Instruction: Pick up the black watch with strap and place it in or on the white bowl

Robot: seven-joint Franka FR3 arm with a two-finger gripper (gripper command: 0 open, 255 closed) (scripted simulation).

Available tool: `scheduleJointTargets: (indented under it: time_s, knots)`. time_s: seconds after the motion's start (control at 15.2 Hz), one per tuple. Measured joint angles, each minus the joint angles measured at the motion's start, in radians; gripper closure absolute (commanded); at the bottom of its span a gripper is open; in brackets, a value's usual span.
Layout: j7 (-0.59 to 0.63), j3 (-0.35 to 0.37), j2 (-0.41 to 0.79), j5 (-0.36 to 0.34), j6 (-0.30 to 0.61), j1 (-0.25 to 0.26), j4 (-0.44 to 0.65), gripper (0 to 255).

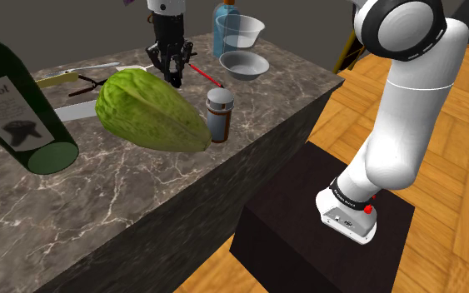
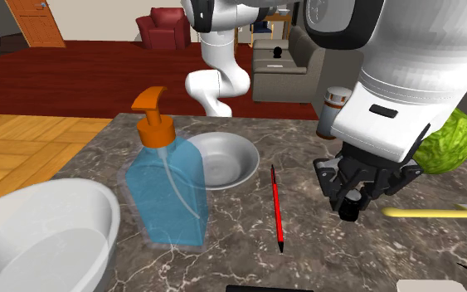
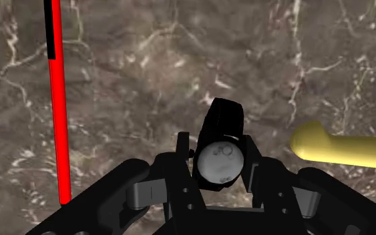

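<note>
**Watch gripped, carry to the bowl comes next**

The tool [image 3: 218,165] is closed on the black watch [image 3: 222,121]. In the wrist view the two black fingers clasp the watch at its sides, its grey round face turned toward the camera and the strap pointing away from the hand. In the second exterior view the tool [image 2: 352,206] hangs over the marble worktop [image 2: 306,249], between the red pen [image 2: 277,207] and a yellow handle [image 2: 430,212]. The watch seems to be off the surface already, though I cannot see the gap clearly.

I judge that the picking is done and the transport is the step in hand. Two bowls stand on the worktop: a greyer one [image 2: 219,158] just behind the blue soap bottle [image 2: 167,182], and a whiter one [image 2: 41,236] on the other side of that bottle. The whiter one is probably the target. The next move calls for enough height to pass over the pen and the soap bottle, then releasing the watch above the bowl.
</note>
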Motion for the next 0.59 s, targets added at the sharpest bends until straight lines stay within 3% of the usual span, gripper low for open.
scheduleJointTargets:
  time_s: [0.59]
  knots:
    - [0.004, 0.001, 0.009, -0.002, -0.045, 0.004, 0.054, 255]
